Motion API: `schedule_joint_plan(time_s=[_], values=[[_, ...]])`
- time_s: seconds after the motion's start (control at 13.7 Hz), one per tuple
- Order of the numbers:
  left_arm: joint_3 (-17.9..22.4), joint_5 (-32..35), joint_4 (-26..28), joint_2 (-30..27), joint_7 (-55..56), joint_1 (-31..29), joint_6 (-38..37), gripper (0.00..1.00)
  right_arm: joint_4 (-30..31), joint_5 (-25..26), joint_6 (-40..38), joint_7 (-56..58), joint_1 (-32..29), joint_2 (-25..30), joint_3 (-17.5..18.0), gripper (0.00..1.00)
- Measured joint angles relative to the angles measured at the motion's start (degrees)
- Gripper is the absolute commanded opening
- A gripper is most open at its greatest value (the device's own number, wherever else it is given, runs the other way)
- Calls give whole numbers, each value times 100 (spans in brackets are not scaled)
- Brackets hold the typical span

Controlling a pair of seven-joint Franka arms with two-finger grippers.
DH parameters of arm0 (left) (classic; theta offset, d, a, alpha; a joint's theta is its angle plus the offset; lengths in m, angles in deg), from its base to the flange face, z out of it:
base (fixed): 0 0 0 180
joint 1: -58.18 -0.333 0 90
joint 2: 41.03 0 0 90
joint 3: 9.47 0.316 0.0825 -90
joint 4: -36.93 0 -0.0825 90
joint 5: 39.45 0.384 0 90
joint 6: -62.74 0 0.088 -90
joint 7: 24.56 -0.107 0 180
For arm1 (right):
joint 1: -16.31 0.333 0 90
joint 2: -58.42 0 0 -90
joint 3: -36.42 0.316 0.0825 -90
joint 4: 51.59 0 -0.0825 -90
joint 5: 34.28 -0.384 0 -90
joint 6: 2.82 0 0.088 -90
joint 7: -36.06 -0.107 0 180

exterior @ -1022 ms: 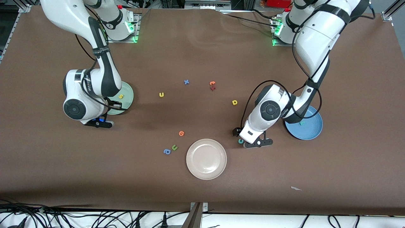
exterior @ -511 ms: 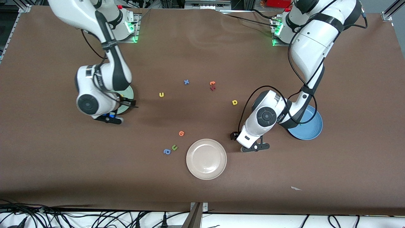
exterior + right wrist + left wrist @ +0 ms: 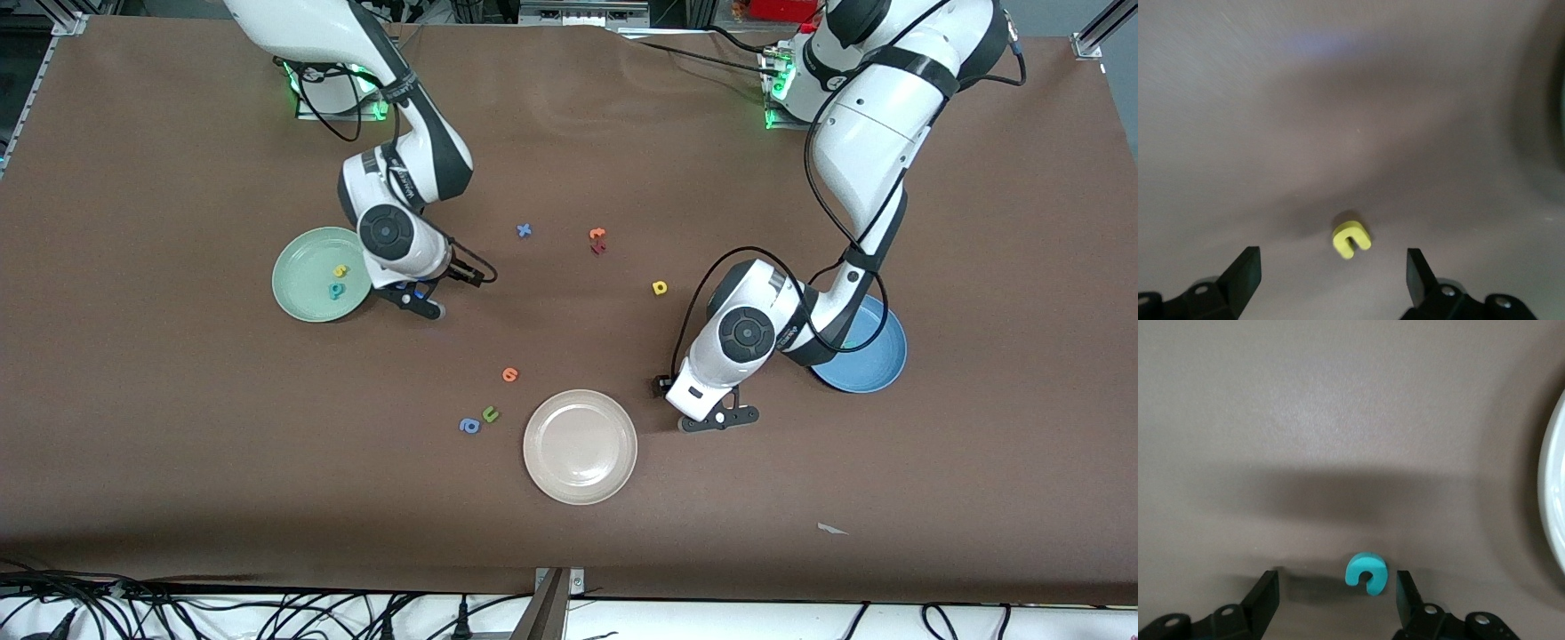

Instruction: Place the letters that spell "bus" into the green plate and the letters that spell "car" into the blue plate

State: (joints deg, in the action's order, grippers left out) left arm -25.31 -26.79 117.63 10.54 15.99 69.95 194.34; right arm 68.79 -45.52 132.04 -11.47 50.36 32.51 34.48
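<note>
- green plate (image 3: 298, 293): toward the right arm's end of the desk; two letters in it, yellow "s" (image 3: 339, 270) and teal "b" (image 3: 335, 290).
- Plates, three: green, blue plate (image 3: 880, 366), beige plate (image 3: 580, 447).
- right tool (image 3: 1331, 273): spread wide over yellow "u" (image 3: 1351, 239); a second ago it hung at the green plate.
- left tool (image 3: 1336, 600): fingers apart, astride teal "c" (image 3: 1367, 572), not touching it.

The right gripper (image 3: 1328, 280) has left the green plate (image 3: 307, 298) and now hangs spread around the yellow "u" (image 3: 1351, 239). The left gripper (image 3: 1337, 600) has shifted so the teal "c" (image 3: 1367, 573) sits between its narrowing fingers (image 3: 1265, 603).
</note>
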Motion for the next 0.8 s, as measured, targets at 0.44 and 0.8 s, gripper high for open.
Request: schedule_joint_plan(time_s=[0.44,0.8], values=[[32,0,-199,155,120,133,-6,55,596,0,621,-6,-5,157,41,56],[56,0,-268,164,178,138,-61,35,617,0,671,-6,-5,167,46,46]])
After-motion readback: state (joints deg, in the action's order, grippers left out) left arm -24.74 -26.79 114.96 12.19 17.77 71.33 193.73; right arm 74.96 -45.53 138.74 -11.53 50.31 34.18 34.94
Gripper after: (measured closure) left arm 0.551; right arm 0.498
